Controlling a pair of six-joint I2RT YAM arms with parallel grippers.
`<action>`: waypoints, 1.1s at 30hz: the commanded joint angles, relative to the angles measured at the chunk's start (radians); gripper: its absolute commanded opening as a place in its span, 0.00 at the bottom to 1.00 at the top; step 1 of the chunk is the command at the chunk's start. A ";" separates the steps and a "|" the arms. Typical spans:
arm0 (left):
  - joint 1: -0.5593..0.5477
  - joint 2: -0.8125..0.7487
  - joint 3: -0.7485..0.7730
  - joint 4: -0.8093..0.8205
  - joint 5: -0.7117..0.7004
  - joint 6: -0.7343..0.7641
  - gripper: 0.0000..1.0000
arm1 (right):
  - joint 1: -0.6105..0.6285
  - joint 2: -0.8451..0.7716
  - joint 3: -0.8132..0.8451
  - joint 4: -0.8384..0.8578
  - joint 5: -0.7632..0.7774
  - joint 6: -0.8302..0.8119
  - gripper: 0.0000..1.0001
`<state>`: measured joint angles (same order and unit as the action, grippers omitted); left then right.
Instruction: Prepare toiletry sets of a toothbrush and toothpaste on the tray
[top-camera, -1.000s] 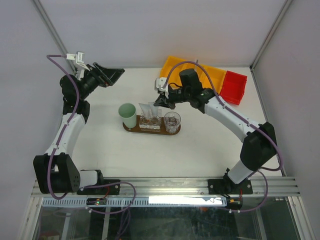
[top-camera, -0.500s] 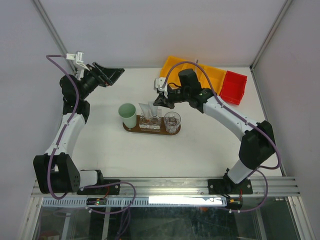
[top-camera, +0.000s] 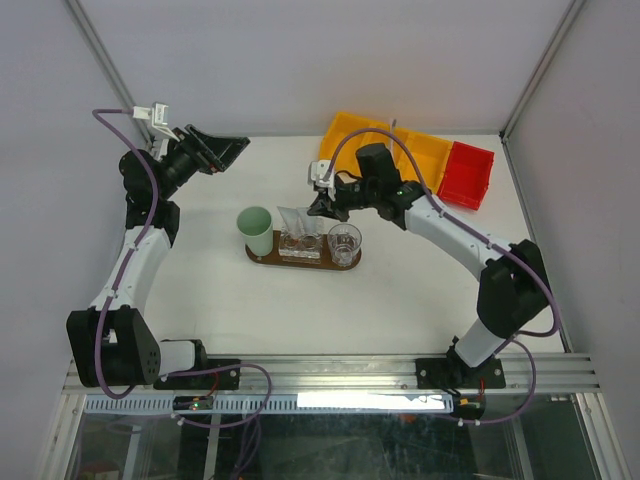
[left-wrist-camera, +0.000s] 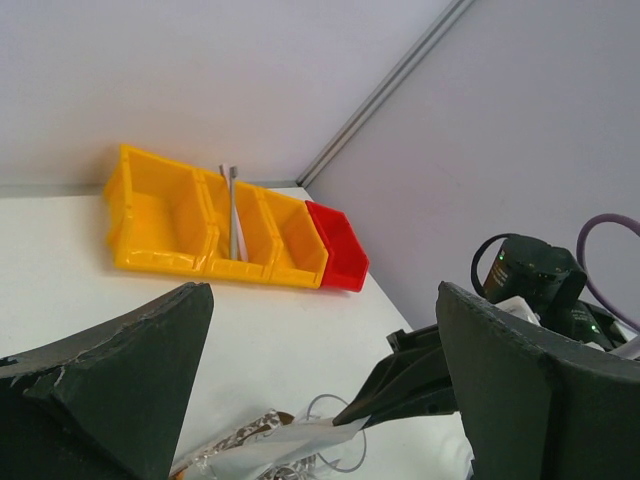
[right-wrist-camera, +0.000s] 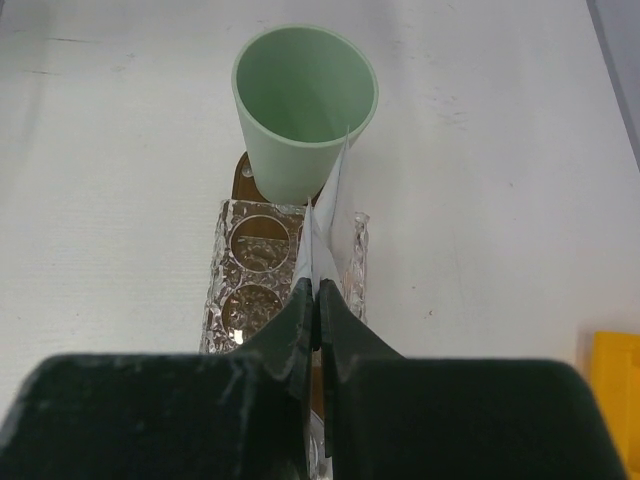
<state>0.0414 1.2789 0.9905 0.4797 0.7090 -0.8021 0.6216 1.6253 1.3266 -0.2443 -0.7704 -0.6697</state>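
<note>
The right gripper (right-wrist-camera: 318, 300) is pinched nearly closed on a white toothpaste tube (right-wrist-camera: 333, 205). The tube juts past the fingertips above the clear holder (right-wrist-camera: 248, 268) on the tray (top-camera: 300, 263), mid-worktop, just beside the green cup (right-wrist-camera: 304, 110). The left gripper (top-camera: 228, 150) is spread wide and empty near the far left corner.

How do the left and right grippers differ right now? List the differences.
The left gripper is open and holds nothing; the right gripper is shut on a white tube. The left gripper hangs raised at the back left, far from the tray; the right gripper is above the clear holder on the tray. Both have dark fingers.
</note>
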 joint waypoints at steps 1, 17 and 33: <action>0.013 -0.004 0.019 0.058 0.016 -0.008 0.99 | 0.004 -0.007 -0.002 0.100 -0.011 0.019 0.00; 0.014 -0.004 0.019 0.061 0.017 -0.011 0.99 | 0.000 0.012 -0.021 0.118 -0.013 0.043 0.00; 0.014 -0.001 0.015 0.069 0.019 -0.017 0.99 | -0.006 0.011 -0.073 0.166 -0.001 0.068 0.00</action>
<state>0.0414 1.2789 0.9905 0.4965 0.7120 -0.8124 0.6186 1.6505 1.2495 -0.1555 -0.7616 -0.6220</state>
